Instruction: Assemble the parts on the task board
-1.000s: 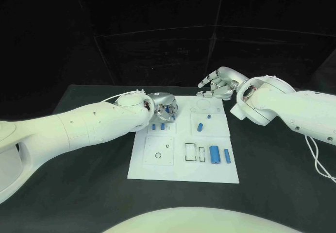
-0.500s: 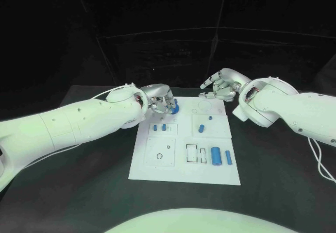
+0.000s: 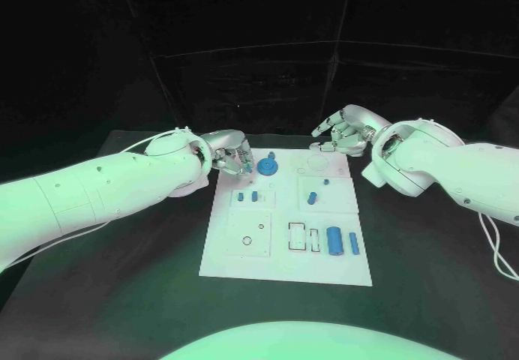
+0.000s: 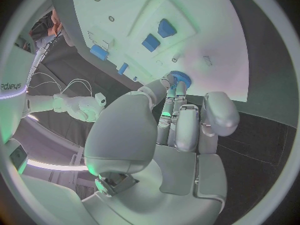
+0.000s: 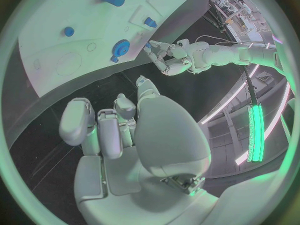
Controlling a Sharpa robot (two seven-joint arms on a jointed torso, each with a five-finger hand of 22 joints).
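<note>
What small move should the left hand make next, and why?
Probably a small lift of the left hand away from the gear, then a move with the small part it holds toward the small peg on the board. The gear appears to stand on the board at its far left corner. In the left wrist view the fingers are at the gear's edge; whether they touch it I cannot tell. The right hand hovers open beyond the board's far edge.

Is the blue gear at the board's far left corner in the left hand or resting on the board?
On the task board: the blue gear sits there, the left hand beside it, fingers closed on a small blue part.
</note>
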